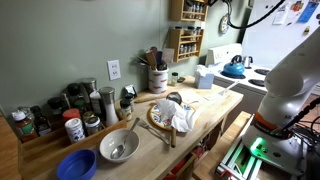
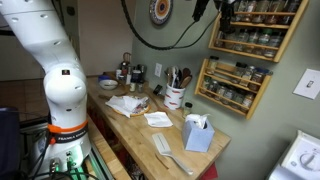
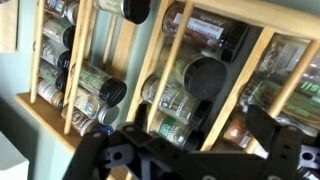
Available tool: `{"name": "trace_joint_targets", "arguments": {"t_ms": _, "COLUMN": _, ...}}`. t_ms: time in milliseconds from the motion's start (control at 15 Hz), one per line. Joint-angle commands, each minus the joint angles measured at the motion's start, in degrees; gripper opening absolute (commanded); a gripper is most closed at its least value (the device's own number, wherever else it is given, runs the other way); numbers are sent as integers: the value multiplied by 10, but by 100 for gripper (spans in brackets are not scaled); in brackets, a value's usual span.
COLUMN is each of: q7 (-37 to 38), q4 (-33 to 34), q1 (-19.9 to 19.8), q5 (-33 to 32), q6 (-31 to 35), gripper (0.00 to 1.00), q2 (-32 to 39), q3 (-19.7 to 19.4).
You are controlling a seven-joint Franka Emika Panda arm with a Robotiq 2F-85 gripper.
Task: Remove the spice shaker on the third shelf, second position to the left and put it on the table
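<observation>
Spice shaker (image 3: 188, 88), as far as the wrist view lets me pick it out, is the clear glass jar straight ahead of the fingers. It is a round cylinder with a printed label, greenish-brown contents and a broad, flat, matte dark cap turned toward the camera. It sits inside the rack (image 3: 45, 112), packed against similar jars and held behind slim round wooden rails. Which tier or position it occupies I cannot tell, since the view is tilted and very close. The rack is pale, smooth wood with flat boards at its edges, and nearly every jar whose top shows has the same dark disc of a cap.

The fingers (image 3: 283, 150) are black, angular and hard-edged, blurred along the lower edge of the wrist view. They are spread wide, one at each side, with nothing between them, close in front of the jars.

In an exterior view the upper rack (image 2: 255, 25) hangs on the grey-green wall above a matching lower rack (image 2: 235, 85). The glossy white, rounded arm (image 2: 55, 60) rises beside the table (image 2: 125, 122), a long light butcher-block slab. On the table lie a crumpled white cloth (image 1: 180, 118), a white bowl (image 1: 119, 147), a blue bowl (image 1: 76, 165) and a white crock of utensils (image 1: 158, 78).
</observation>
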Motion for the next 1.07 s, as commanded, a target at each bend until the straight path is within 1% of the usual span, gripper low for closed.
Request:
{"name": "trace_joint_targets", "arguments": {"t_ms": 0, "q7": -99, "q4": 5, "q1": 22, "q5": 0, "q6": -76, "gripper": 100, "q2": -36, "q3": -19}}
{"name": "trace_joint_targets", "arguments": {"t_ms": 267, "q7": -166, "q4": 31, "q1": 6, "q5": -65, "q6": -161, "gripper": 100, "q2": -45, "q3": -16}}
{"name": "trace_joint_targets", "arguments": {"t_ms": 400, "q7": -194, "q4": 48, "q1": 5, "q5": -96, "q6": -200, "gripper": 100, "q2": -45, "q3": -12}}
{"name": "trace_joint_targets", "arguments": {"t_ms": 600, "q7": -230, "q4": 72, "q1": 5, "q5": -149, "q6": -237, "gripper": 100, "q2": -42, "q3": 1}}
{"name": "trace_joint_targets", "arguments": {"t_ms": 733, "q7": -251, "q4": 81, "q1": 6, "q5": -185, "q6": -230, "gripper": 100, "q2": -37, "q3": 16}}
{"name": "trace_joint_targets", "arguments": {"t_ms": 800, "q7": -231, "q4": 70, "q1": 9, "q5": -155, "q6": -219, "gripper": 100, "q2": -41, "q3": 4}}
{"name": "trace_joint_targets", "arguments": {"t_ms": 1000, "q7": -241, "q4": 77, "q1": 11, "q5": -174, "q6": -219, "gripper": 100, "q2": -39, "q3": 15}}
